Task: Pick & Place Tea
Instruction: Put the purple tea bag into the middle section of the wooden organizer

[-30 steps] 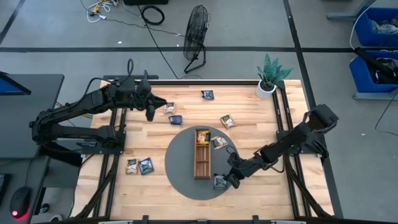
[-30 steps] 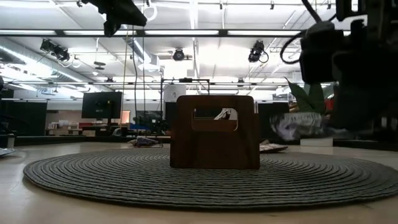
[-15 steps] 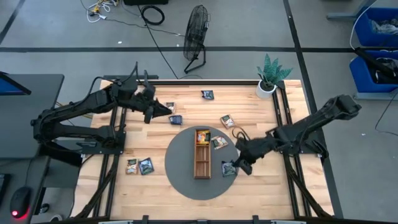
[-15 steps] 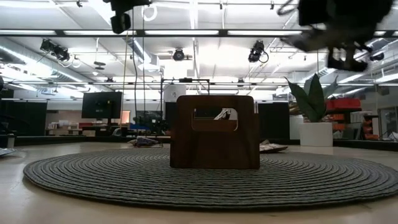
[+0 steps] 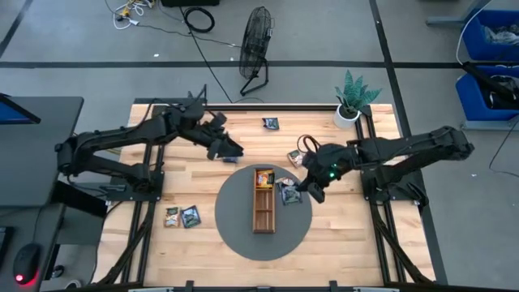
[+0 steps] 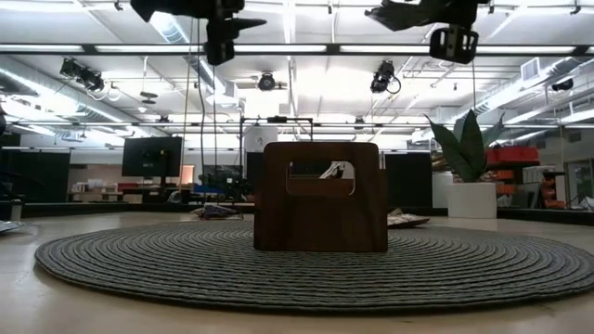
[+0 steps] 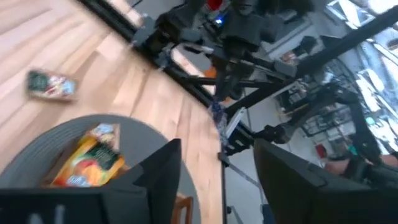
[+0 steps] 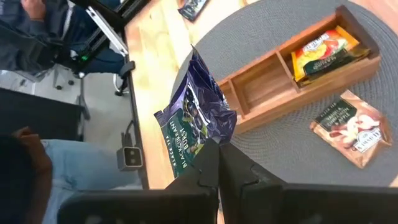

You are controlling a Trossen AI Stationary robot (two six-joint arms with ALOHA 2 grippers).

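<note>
1. Nearest to you in the low view, the round grey woven mat (image 6: 306, 269) fills the bottom of the frame, and the wooden tray (image 6: 321, 197) stands on it at centre, end-on.
2. In the high view the wooden tray lies lengthwise at the centre of the mat, with an orange sachet (image 5: 264, 178) in its upper compartment; the compartments below it look bare.
3. Your right claw (image 5: 310, 193) hangs just right of the tray, over the mat's right part, clenched on a dark blue sachet (image 8: 196, 121); the right wrist view shows the packet pinched by one edge and standing up from the fingers.
4. A pale tan sachet (image 8: 347, 126) lies flat on the mat just beside the tray in that same wrist view.
5. At lower left of the high view, two sachets (image 5: 182, 216) lie side by side on the tabletop (image 5: 340, 243), well apart from the mat.
6. Your left claw (image 5: 233, 152) sits above and left of the mat; its fingers stand apart in the left wrist view, released, with nothing between them.
7. Farther up the frame, a dark sachet (image 5: 270, 123) lies near the tabletop's top edge, another sachet (image 5: 296, 157) just above the right claw.
8. A potted plant (image 5: 351, 100) stands in the upper right corner of the tabletop.
</note>
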